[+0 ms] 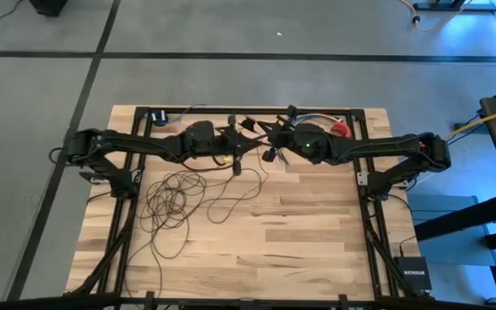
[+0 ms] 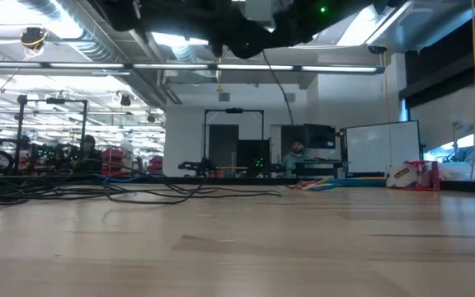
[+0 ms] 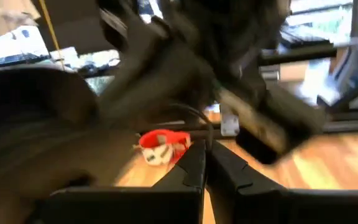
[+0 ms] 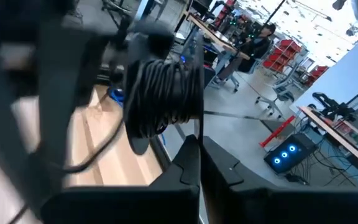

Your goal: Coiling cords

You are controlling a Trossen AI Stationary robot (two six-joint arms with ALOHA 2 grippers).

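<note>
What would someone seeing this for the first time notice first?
Two dark arms meet above the far middle of the wooden table, the left pincer and right pincer both shut, close together. A tangle of loose cords sprawls on the table's left half. A red roll sits at the far edge.

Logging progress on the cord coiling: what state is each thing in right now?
cord: mostly uncoiled, lying in loose loops on the table, one strand rising to the hands.
left hand: shut, raised above the table's far side, thin cord at its tips.
right hand: shut, raised, facing the left hand.
red tape roll: lying untouched at the far edge.
</note>
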